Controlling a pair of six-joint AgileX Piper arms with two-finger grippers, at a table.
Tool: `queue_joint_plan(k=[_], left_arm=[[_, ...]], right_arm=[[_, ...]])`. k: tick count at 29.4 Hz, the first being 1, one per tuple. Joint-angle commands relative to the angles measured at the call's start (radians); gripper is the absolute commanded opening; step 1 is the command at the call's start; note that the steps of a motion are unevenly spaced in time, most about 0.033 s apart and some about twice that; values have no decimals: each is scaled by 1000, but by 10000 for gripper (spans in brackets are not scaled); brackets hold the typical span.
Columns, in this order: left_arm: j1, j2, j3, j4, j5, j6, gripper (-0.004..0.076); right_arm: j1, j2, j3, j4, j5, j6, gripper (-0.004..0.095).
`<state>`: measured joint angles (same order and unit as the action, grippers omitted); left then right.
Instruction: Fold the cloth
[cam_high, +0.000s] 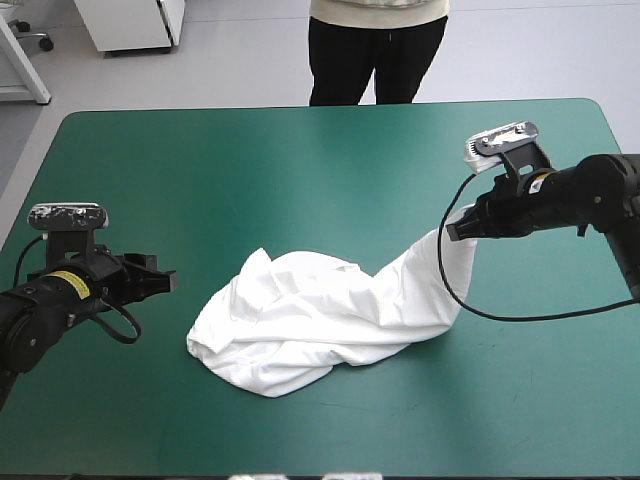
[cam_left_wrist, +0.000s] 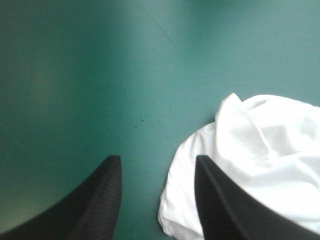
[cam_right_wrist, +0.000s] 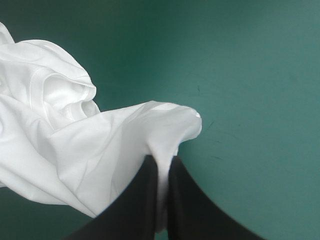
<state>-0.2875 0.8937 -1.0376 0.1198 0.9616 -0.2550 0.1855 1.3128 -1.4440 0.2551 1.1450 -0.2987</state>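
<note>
The table (cam_high: 300, 150) under its teal-green cover carried the white T-shirt (cam_high: 300, 325), a crumpled heap near the middle, with 1 stretch of fabric rising toward the right. The right gripper (cam_high: 458, 230) hung above the cover, its 2 black fingers pinched on the end of that stretch. The left gripper (cam_high: 168, 283) sat near the heap's left edge, apart from it, its 2 fingers part open over bare cover.

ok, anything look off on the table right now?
Nothing damaged or spilled. The T-shirt is a crumpled heap, one end lifted by the right claw, shut on it. The left claw stands open beside the heap, not touching.
</note>
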Motion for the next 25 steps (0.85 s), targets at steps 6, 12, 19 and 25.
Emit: queue_joint_plan(k=[6,12,19,25], left_arm=[[-1,-6,-35,3,-54,10,339],[-1,-6,-35,3,-54,14,339],[-1,11,-37,-81,-14,110,339],[-1,79,-37,-134,18,174,339]], right_arm=[[-2,-27,-26,12,-41,-9,0],[-2,-27,-26,12,-41,-9,0],[-2,-27,-26,12,-41,-9,0],[-2,-27,-26,14,-41,-5,0]])
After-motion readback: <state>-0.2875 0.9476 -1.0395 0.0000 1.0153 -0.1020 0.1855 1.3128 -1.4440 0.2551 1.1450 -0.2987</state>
